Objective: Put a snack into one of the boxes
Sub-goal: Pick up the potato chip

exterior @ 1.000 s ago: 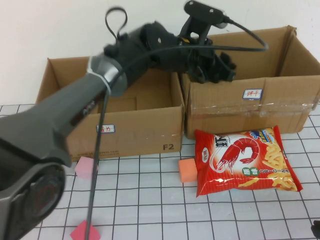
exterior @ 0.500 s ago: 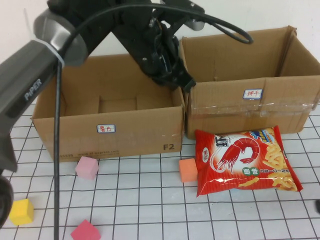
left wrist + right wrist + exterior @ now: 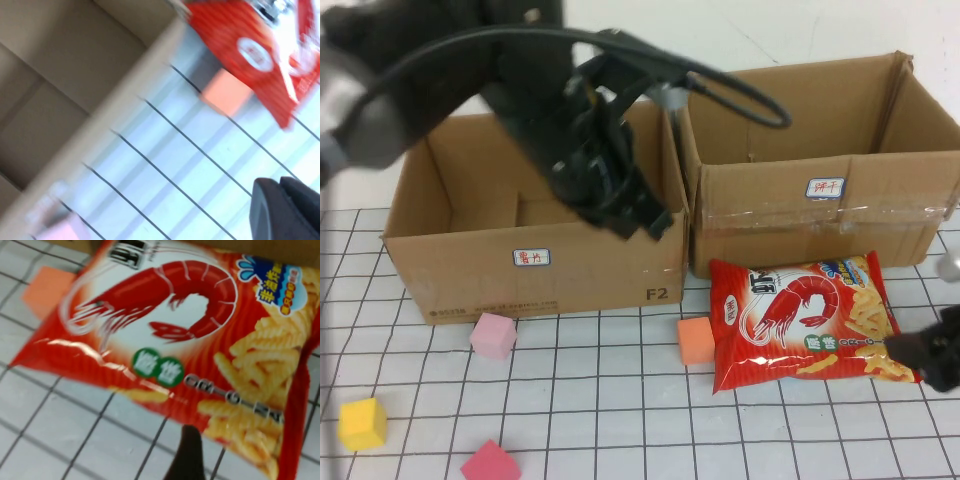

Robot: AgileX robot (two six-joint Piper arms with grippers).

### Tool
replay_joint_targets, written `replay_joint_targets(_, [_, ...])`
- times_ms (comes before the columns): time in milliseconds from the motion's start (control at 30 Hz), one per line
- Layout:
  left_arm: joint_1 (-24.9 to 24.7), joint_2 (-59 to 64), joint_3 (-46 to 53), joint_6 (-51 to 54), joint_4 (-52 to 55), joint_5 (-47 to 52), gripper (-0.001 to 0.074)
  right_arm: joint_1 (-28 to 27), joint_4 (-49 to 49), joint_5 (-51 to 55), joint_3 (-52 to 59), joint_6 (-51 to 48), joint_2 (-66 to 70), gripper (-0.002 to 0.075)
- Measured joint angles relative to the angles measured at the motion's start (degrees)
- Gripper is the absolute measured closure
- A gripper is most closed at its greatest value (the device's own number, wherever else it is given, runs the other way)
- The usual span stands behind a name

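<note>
L gripper (image 3: 650,222) motion-blurred, R gripper (image 3: 942,350) cut by frame edge

high view raised, angled down at both boxes, right wrist close over shrimp chip bag (image 3: 170,340), left wrist blurred, probably shares bag

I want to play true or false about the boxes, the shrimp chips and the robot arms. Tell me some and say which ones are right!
1. The shrimp chip bag lies on the table in front of the right box. True.
2. The chip bag is already inside the left box. False: it is outside both boxes.
3. An orange block sits beside the chip bag. True.
4. The left gripper is holding the yellow block. False: it is up by the left box's front wall, far from that block.
5. The right gripper is at the bag's right end. True.
</note>
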Motion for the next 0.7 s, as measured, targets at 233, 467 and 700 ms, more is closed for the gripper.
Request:
replay_joint_targets(233, [-2.5, -17.7, 18.4, -0.2, -2.4, -8.1, 0.0735, 0.0, 0.5, -0.2, -7.9, -0.4, 13.9, 0.0135])
replay_joint_targets(467, [-2.8, -30.9, 28.9, -1.3, -3.9, -9.0, 0.0735, 0.0, 2.6, 0.1, -11.9, -0.4, 22.6, 0.0135])
replay_joint_targets(700, [-2.8, -39.6, 30.9, -1.5, -4.3, -7.9, 0.0735, 0.0, 6.7, 4.0, -14.0, -0.1, 26.0, 0.0267])
